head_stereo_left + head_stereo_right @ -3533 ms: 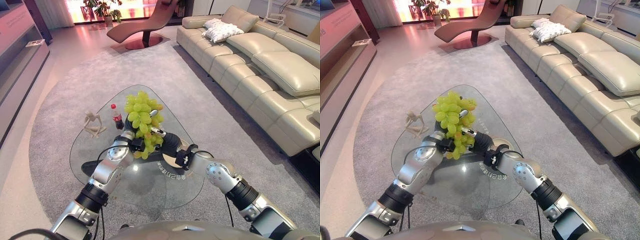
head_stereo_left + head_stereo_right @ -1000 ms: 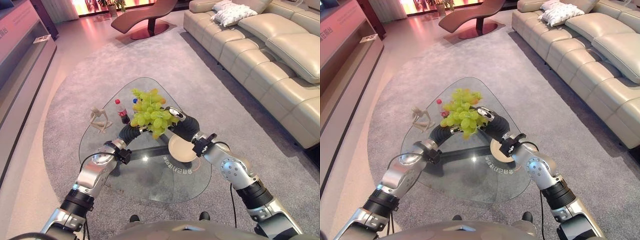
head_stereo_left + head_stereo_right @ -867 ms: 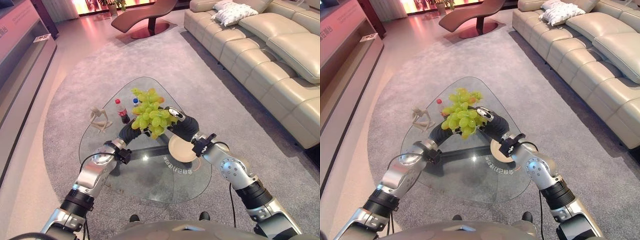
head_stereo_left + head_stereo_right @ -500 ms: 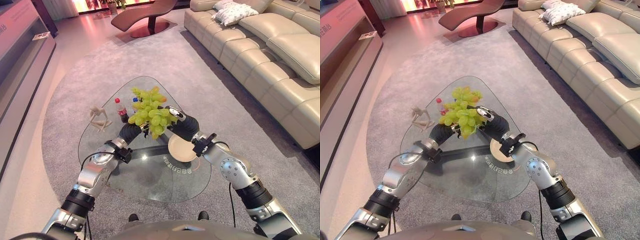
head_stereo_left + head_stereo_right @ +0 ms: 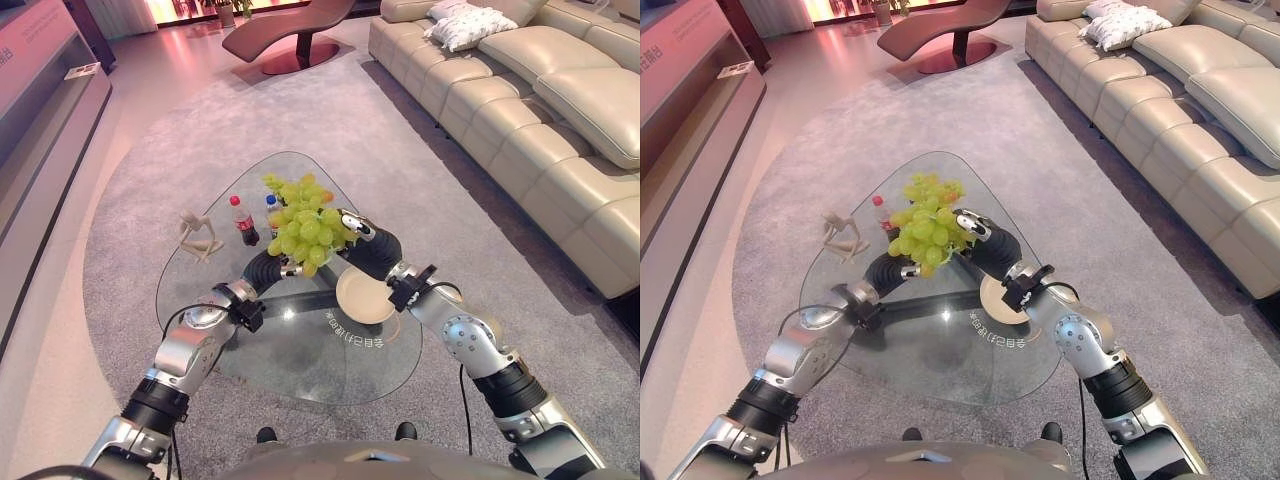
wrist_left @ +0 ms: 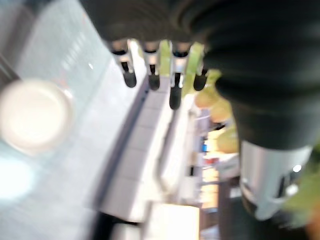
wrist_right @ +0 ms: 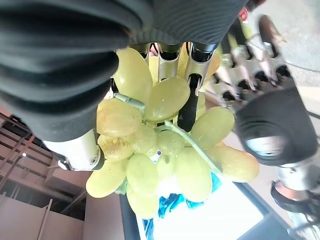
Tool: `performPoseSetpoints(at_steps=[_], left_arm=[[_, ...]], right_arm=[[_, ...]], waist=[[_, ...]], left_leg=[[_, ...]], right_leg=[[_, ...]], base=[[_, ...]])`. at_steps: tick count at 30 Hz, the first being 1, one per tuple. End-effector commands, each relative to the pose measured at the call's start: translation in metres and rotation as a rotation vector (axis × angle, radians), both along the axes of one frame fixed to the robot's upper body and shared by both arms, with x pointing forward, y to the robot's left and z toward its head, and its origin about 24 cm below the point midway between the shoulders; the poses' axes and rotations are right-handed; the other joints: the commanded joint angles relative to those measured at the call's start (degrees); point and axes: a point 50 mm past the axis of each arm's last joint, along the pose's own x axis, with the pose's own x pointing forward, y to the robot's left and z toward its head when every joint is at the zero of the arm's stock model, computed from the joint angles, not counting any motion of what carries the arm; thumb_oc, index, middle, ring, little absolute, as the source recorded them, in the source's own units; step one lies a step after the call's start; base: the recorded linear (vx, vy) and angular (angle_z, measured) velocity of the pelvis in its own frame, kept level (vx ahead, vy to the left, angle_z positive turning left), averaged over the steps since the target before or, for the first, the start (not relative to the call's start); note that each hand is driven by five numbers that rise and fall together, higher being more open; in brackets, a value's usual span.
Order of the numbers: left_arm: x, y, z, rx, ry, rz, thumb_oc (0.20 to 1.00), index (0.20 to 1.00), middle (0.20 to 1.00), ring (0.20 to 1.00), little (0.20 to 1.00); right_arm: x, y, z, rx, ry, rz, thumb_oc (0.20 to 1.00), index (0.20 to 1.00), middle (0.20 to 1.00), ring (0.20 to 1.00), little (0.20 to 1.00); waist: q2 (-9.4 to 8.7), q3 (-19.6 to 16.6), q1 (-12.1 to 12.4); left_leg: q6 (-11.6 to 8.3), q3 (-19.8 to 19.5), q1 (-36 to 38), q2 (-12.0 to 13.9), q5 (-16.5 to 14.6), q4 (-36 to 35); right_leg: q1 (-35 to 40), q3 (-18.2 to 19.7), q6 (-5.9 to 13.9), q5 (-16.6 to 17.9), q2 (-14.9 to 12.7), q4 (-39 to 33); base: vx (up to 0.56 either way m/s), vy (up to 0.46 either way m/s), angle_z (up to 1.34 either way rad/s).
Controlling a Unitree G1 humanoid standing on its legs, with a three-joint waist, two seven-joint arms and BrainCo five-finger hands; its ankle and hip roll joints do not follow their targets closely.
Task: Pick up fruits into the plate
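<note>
A big bunch of green grapes [image 5: 303, 225] hangs above the glass table [image 5: 290, 365], left of a round cream plate [image 5: 362, 298]. My right hand [image 5: 368, 250] comes in from the right and is shut on the bunch; in the right wrist view its fingers [image 7: 192, 105] curl round the grapes [image 7: 165, 145]. My left hand [image 5: 266, 268] reaches under the bunch from the left. Its fingers [image 6: 172, 92] are straight and spread open, clear of the grapes, with the plate [image 6: 32, 117] on the table beyond them.
On the far left part of the table stand a red-capped cola bottle [image 5: 240, 222], a blue-capped bottle [image 5: 270, 204] behind the grapes, and a pale figurine [image 5: 198, 237]. A beige sofa [image 5: 530, 110] runs along the right; grey carpet surrounds the table.
The camera has tilted down since the earliest frames. Both hands stay at the bunch, which has hardly moved over the last second.
</note>
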Motion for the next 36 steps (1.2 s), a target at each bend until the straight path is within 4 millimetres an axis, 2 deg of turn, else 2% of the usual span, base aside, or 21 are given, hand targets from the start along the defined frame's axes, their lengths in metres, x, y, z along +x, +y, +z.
performPoseSetpoints(at_steps=[1,3,5,11,18,21,24,28,33,34,36], left_arm=[[0.012,0.012,0.011,0.329,-0.145,-0.088,1.0,1.0,1.0,1.0,1.0],[0.014,0.02,0.005,0.584,-0.188,-0.142,1.0,1.0,1.0,1.0,1.0],[0.015,0.025,0.003,0.673,-0.187,-0.16,1.0,1.0,1.0,1.0,1.0],[0.012,0.036,-0.012,0.823,-0.131,-0.219,1.0,1.0,1.0,1.0,1.0],[0.002,0.048,-0.038,0.892,-0.021,-0.208,1.0,1.0,1.0,1.0,1.0],[-0.003,0.056,-0.052,0.877,0.045,-0.13,1.0,1.0,1.0,1.0,1.0],[-0.013,0.069,-0.076,0.843,0.115,0.034,1.0,1.0,1.0,1.0,1.0],[-0.019,0.081,-0.094,0.791,0.151,0.21,1.0,1.0,1.0,1.0,1.0],[-0.021,0.087,-0.102,0.753,0.159,0.328,1.0,1.0,1.0,1.0,1.0],[-0.025,0.095,-0.107,0.715,0.163,0.444,1.0,1.0,1.0,1.0,1.0],[-0.029,0.101,-0.11,0.704,0.166,0.511,1.0,1.0,1.0,1.0,1.0]], right_arm=[[0.009,-0.008,0.056,0.181,-0.246,-0.068,0.2,0.2,0.2,0.2,0.2],[0.014,-0.016,0.057,0.176,-0.244,-0.108,0.2,0.2,0.2,0.2,0.2],[0.017,-0.021,0.056,0.17,-0.24,-0.133,0.2,0.2,0.2,0.2,0.2],[0.023,-0.037,0.047,0.157,-0.21,-0.212,0.2,0.2,0.2,0.2,0.2],[0.027,-0.052,0.035,0.149,-0.172,-0.279,0.2,0.2,0.2,0.2,0.2],[0.028,-0.057,0.03,0.132,-0.146,-0.304,0.2,0.2,0.2,0.2,0.2],[0.032,-0.065,0.015,0.082,-0.097,-0.336,0.2,0.2,0.2,0.2,0.2],[0.039,-0.072,0.004,0.032,-0.054,-0.374,0.2,0.2,0.2,0.2,0.2],[0.044,-0.082,-0.007,-0.005,-0.012,-0.426,0.2,0.2,0.2,0.2,0.2],[0.049,-0.095,-0.014,-0.04,0.015,-0.487,0.2,0.2,0.2,0.2,0.2],[0.052,-0.105,-0.015,-0.054,0.02,-0.536,0.2,0.2,0.2,0.2,0.2]], waist=[[-1.71,0.0,-0.6],[-1.62,0.4,-1.0],[-1.61,0.6,-1.2],[-1.55,1.7,-1.7],[-1.63,2.8,-2.1],[-1.67,3.5,-2.3],[-1.84,5.0,-2.3],[-2.22,7.7,-2.0],[-2.42,10.0,-1.3],[-2.37,12.3,-0.4],[-2.0,13.9,0.1]], left_leg=[[1.72,-2.9,-0.1,-0.3,-3.1,2.1],[1.7,-3.1,-0.4,-0.3,-3.2,2.4],[1.68,-3.0,-0.6,-0.3,-3.3,2.4],[1.63,-2.8,-1.1,-0.3,-3.3,2.5],[1.52,-2.6,-1.8,-0.2,-3.4,2.7],[1.46,-2.6,-2.4,-0.1,-3.3,2.7],[1.36,-2.7,-3.3,-0.2,-2.9,2.5],[1.26,-3.4,-5.7,-0.5,-2.5,2.8],[1.31,-4.5,-7.7,-1.1,-2.2,2.9],[1.5,-5.6,-9.7,-1.9,-2.0,3.0],[1.67,-6.5,-11.0,-2.5,-1.9,3.1]], right_leg=[[2.5,0.9,-0.8,-4.4,-1.2,4.0],[2.1,1.2,-0.53,-4.6,-1.1,4.2],[1.9,1.2,-0.42,-4.6,-1.2,4.3],[1.3,1.2,-0.08,-4.4,-1.2,4.2],[0.5,1.5,0.03,-4.3,-1.2,4.2],[-0.3,1.7,-0.05,-4.3,-1.0,4.2],[-1.1,2.0,-0.26,-4.1,-0.8,4.2],[-3.2,2.2,-0.62,-4.2,-0.5,4.8],[-4.8,2.2,-0.99,-4.2,-0.3,5.0],[-6.4,2.1,-1.35,-4.0,0.0,5.3],[-7.7,2.1,-1.61,-4.1,0.1,5.7]], base=[[0.0,0.0,0.0],[-0.02,0.004,0.0],[-0.04,0.002,0.0],[-0.01,-0.001,0.0],[0.0,0.0,0.0],[-0.04,-0.016,-0.02],[-0.05,-0.018,-0.01],[-0.11,-0.025,-0.02],[-0.07,-0.039,0.02],[-0.08,-0.081,0.06],[-0.07,-0.076,0.11]])
